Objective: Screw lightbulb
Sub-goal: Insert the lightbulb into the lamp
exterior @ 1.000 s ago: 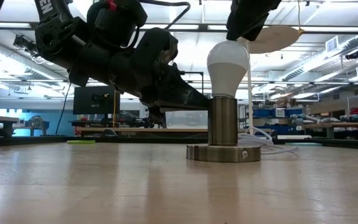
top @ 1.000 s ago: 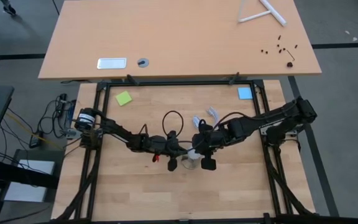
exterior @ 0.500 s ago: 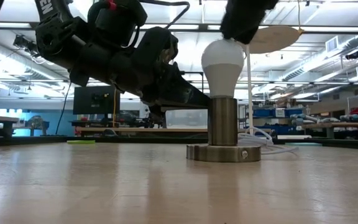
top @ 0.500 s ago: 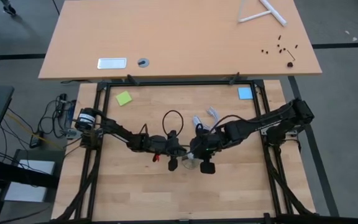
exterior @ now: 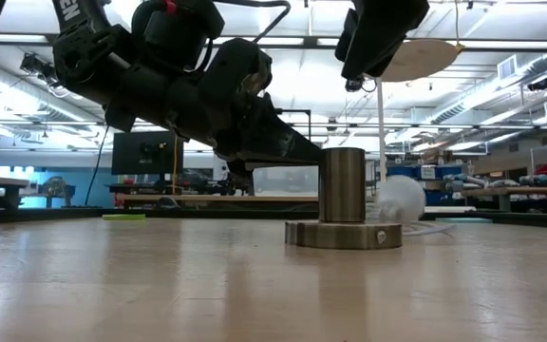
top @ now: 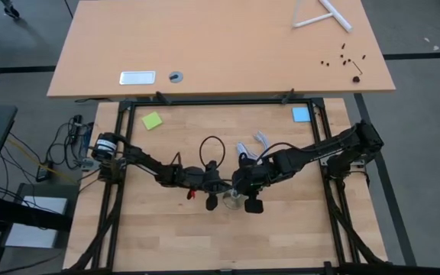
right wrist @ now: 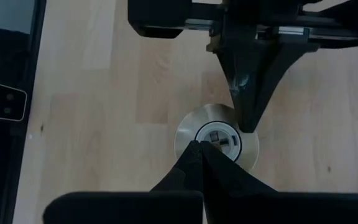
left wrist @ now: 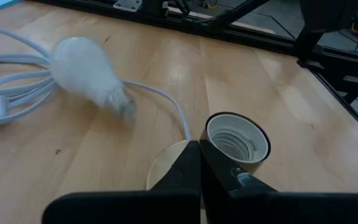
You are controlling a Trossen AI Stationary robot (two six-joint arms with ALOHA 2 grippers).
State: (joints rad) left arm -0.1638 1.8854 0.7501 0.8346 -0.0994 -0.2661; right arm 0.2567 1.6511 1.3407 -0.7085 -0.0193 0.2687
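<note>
- In the left wrist view we see the lightbulb [left wrist: 89, 76] lying on its side on the table [left wrist: 272, 93], blurred, at upper left of the frame, resting against the white cord [left wrist: 17, 87] and apart from the socket [left wrist: 236, 138].
- The low view shows the lightbulb [exterior: 399, 201] only as a pale shape just right of and behind the socket [exterior: 342, 199], whose top stands bare.
- The right wrist view looks straight down into the open socket [right wrist: 217, 138]; no bulb shows there.
- In the high view the bulb is hidden among the arms at centre frame.
- The left gripper [left wrist: 199, 163] has its jaws closed, holding nothing, tips touching the socket's side.
- The right gripper [right wrist: 199, 154] is closed and empty too, above the socket.
- Bare wood lies open toward the bottom edge of the high view; the black frame [top: 334, 221] bounds the table's sides.
</note>
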